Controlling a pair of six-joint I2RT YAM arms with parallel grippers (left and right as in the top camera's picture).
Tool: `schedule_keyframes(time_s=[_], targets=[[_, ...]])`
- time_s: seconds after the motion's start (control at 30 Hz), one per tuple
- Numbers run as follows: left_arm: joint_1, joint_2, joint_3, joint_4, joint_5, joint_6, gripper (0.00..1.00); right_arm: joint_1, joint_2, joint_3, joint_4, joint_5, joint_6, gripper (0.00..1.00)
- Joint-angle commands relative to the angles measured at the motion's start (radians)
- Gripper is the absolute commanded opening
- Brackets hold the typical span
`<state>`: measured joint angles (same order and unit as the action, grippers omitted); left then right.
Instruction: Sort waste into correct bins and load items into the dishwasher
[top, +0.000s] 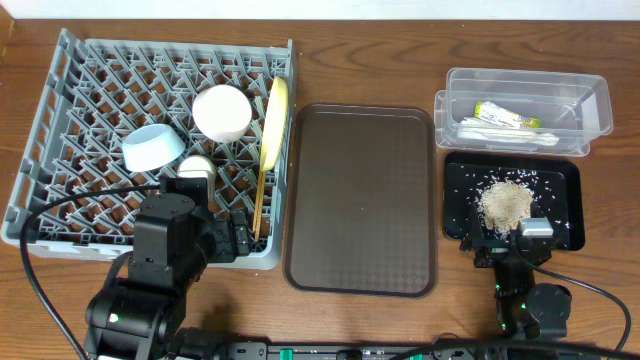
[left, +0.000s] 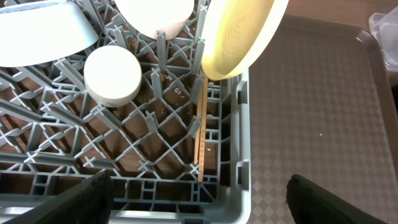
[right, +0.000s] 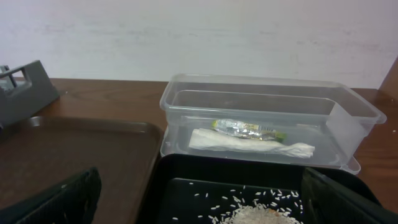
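The grey dish rack (top: 60, 90) holds the light blue bowl (top: 152, 148), pale pink bowl (top: 221, 112), white cup (top: 196, 166), yellow plate (top: 275, 122) on edge and the chopsticks (top: 260, 205). The cup (left: 112, 74), plate (left: 239, 34) and chopsticks (left: 201, 134) also show in the left wrist view. The clear tub (top: 590, 105) holds the wrapper (top: 505, 118) and white paper (top: 505, 134). The black tray (top: 565, 180) holds the rice pile (top: 504, 204). My left gripper (left: 199, 202) is open and empty over the rack's front right corner. My right gripper (right: 202, 202) is open and empty over the black tray's near edge.
The brown serving tray (top: 362, 195) lies between the rack and the bins. Black cables run along the table's front edge around both arm bases. Loose rice grains are scattered over the black tray (right: 186, 186). A white wall stands behind the tub (right: 261, 102).
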<state>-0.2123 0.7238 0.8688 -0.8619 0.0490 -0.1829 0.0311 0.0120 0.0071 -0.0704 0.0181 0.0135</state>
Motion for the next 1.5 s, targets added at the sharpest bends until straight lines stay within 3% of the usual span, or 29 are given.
schedule_keyframes(time_s=[0.0,0.6,0.83,1.23,1.47], targets=[[-0.001,0.0,-0.004,0.003,-0.009,0.006,0.91,0.009,-0.006,-0.002,-0.004,-0.004,-0.014,0.99],[0.0,-0.001,-0.004,-0.007,-0.014,0.007,0.91,0.009,-0.006,-0.002,-0.004,-0.004,-0.014,0.99],[0.004,-0.081,-0.032,-0.028,-0.017,0.007,0.91,0.009,-0.006,-0.002,-0.004,-0.004,-0.015,0.99],[0.169,-0.568,-0.53,0.394,-0.016,0.007,0.91,0.009,-0.006,-0.002,-0.004,-0.004,-0.015,0.99],[0.182,-0.723,-0.755,0.699,-0.016,0.025,0.91,0.009,-0.006,-0.002,-0.004,-0.004,-0.014,0.99]])
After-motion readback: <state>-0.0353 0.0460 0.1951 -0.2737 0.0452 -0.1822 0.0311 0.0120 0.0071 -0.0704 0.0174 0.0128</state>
